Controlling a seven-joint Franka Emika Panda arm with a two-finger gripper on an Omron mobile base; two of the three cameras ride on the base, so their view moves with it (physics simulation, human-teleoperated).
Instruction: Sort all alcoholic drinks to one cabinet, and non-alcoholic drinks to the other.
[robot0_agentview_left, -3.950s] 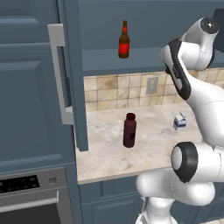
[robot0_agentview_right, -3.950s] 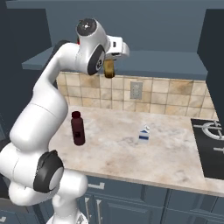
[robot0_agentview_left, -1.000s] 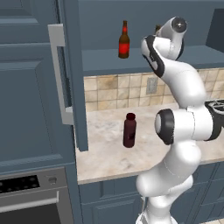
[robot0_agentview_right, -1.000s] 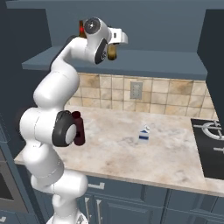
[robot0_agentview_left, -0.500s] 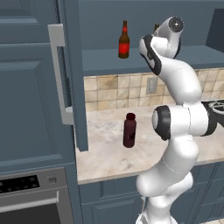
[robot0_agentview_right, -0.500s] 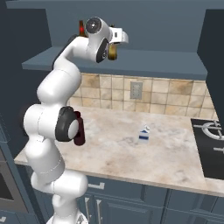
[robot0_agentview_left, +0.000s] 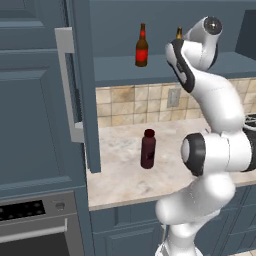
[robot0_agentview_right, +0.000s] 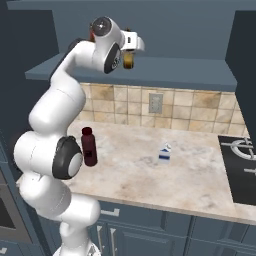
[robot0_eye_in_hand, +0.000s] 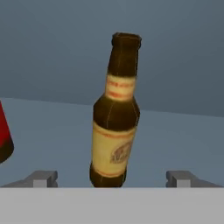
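Up on the cabinet shelf (robot0_agentview_left: 150, 75), tan-label beer bottle (robot0_eye_in_hand: 114, 118) stands released between the spread gripper (robot0_eye_in_hand: 111, 178) fingers (upright). Careless retreat could clip it into the red-label beer bottle (robot0_agentview_left: 142, 47) nearby.

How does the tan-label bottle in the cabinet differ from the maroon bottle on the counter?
The tan-label beer bottle is slim and long-necked; the maroon bottle is squat with a short neck. The tan-label beer bottle is up on the cabinet shelf, between the open gripper's fingers; the maroon bottle stands on the counter. Both are dark.
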